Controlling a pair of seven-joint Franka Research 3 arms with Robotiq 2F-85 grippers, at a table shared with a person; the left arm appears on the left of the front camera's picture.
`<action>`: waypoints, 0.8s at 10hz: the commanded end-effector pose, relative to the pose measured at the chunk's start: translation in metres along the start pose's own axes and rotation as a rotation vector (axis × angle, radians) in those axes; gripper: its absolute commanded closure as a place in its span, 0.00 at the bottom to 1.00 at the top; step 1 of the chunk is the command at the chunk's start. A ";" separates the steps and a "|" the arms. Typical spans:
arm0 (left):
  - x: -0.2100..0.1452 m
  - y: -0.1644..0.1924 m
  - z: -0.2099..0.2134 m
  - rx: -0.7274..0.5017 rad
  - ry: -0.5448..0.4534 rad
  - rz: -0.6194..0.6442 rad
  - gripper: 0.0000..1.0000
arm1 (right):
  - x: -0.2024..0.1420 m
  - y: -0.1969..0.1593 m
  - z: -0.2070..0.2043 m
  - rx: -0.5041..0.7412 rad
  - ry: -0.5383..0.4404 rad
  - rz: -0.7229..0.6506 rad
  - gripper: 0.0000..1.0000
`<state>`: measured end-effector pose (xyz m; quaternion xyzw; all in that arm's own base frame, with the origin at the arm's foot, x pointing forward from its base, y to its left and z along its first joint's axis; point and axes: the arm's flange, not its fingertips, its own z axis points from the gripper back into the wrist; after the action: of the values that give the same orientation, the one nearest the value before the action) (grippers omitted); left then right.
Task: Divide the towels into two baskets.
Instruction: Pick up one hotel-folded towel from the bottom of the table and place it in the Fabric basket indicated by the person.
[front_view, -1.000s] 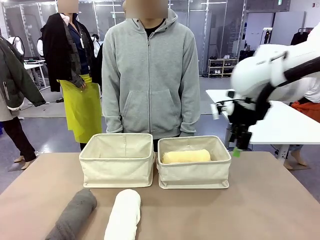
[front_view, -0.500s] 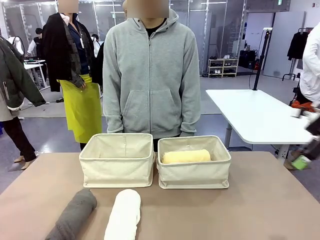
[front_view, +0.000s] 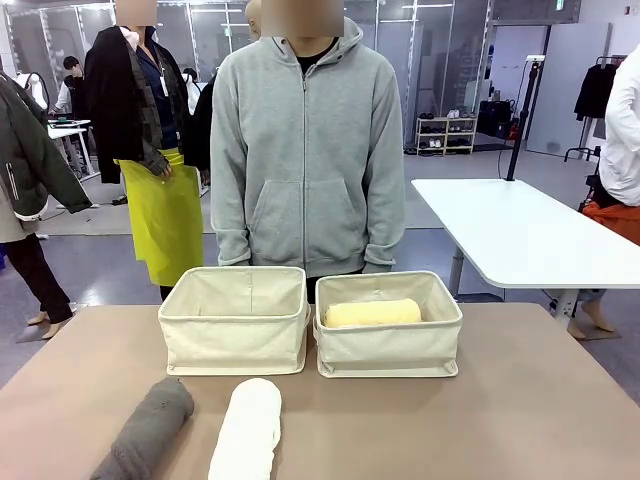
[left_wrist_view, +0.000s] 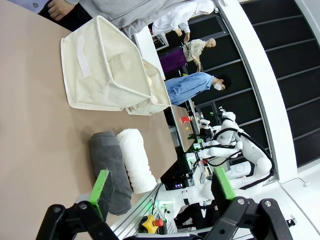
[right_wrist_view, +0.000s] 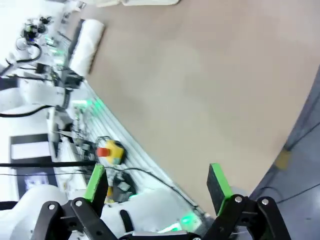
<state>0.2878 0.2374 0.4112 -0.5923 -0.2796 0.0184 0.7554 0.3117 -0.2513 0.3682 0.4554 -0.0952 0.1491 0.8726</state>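
The pale yellow towel (front_view: 372, 313) lies inside the right basket (front_view: 388, 352). The floor of the left basket (front_view: 235, 345) is hidden behind its near wall. The dark grey towel (front_view: 148, 432) and the white towel (front_view: 247, 432) lie close side by side near the front edge of the table (front_view: 500, 400). The left end effector (left_wrist_view: 162, 187) and the right end effector (right_wrist_view: 156, 182) are released and empty. Likely hazards: a grasp on one roll drags its neighbour, a shallow pinch lets the terry unroll, and a low approach collapses a soft basket wall.
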 end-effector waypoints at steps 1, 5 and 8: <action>-0.002 -0.002 0.002 -0.015 -0.010 -0.009 0.00 | -0.011 -0.022 -0.008 0.170 -0.106 -0.078 0.00; -0.002 -0.002 0.002 -0.015 -0.010 -0.009 0.00 | -0.035 -0.034 -0.017 0.203 -0.108 -0.128 0.00; -0.002 -0.002 0.002 -0.015 -0.010 -0.009 0.00 | -0.035 -0.034 -0.017 0.203 -0.108 -0.128 0.00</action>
<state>0.2878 0.2374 0.4112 -0.5923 -0.2795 0.0183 0.7554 0.2940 -0.2635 0.3176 0.5613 -0.1007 0.0757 0.8179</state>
